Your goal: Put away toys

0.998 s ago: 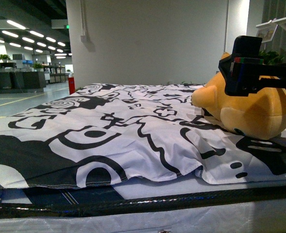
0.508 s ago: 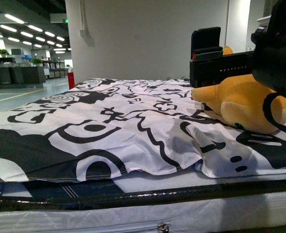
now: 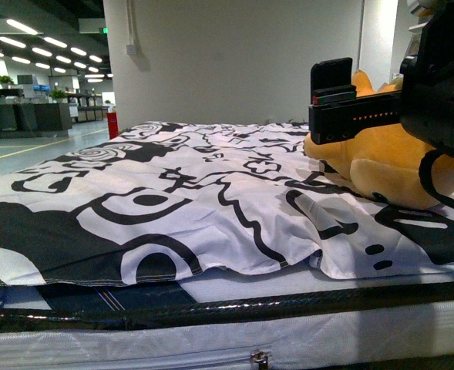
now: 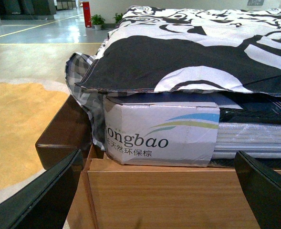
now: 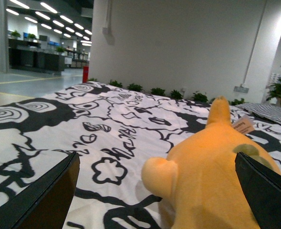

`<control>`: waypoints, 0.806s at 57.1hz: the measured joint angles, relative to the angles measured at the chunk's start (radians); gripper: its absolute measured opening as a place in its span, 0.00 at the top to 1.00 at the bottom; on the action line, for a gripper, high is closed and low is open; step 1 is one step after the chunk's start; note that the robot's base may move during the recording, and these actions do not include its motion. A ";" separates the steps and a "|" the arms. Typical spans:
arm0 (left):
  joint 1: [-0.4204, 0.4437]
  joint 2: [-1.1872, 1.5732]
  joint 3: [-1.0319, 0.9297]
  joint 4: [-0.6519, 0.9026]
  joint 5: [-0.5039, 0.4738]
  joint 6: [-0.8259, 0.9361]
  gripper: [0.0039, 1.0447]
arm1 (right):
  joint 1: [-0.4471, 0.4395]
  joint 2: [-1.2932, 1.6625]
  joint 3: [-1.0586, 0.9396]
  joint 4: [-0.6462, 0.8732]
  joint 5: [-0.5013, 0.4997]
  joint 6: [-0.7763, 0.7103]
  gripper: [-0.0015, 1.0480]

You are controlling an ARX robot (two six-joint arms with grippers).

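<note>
The orange-yellow plush toy (image 3: 385, 166) lies on the black-and-white patterned bedcover (image 3: 173, 208) at the right of the bed. In the right wrist view the plush (image 5: 212, 176) fills only the right part of the space between the wide-open fingers, with a pointed ear and a paper tag at its far end. My right gripper (image 3: 334, 96) is open and hovers just in front of and over the plush, partly hiding it. My left gripper (image 4: 157, 191) is open and empty, low by the bed's side, facing a wooden frame (image 4: 164, 195) and the wrapped mattress (image 4: 159, 131). The left arm is out of the front view.
A white wall (image 3: 242, 62) stands behind the bed. An open hall with desks and ceiling lights (image 3: 34, 100) lies to the left. A dark wooden corner (image 4: 64, 133) and beige floor (image 4: 16, 114) are beside the bed. Small plants (image 5: 154, 90) line the wall.
My right arm has swung in from the right and come closer to the camera, its gripper now over the plush's near side. The plush and the cover have not moved.
</note>
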 joint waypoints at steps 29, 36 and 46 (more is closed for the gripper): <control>0.000 0.000 0.000 0.000 0.000 0.000 0.06 | -0.013 0.023 0.025 -0.027 -0.006 0.010 0.06; 0.000 0.000 0.000 0.000 0.000 0.000 0.06 | -0.012 0.035 0.037 -0.025 -0.001 0.010 0.06; 0.000 0.000 0.000 0.000 0.000 0.000 0.06 | -0.029 0.061 0.063 -0.048 0.002 0.031 0.06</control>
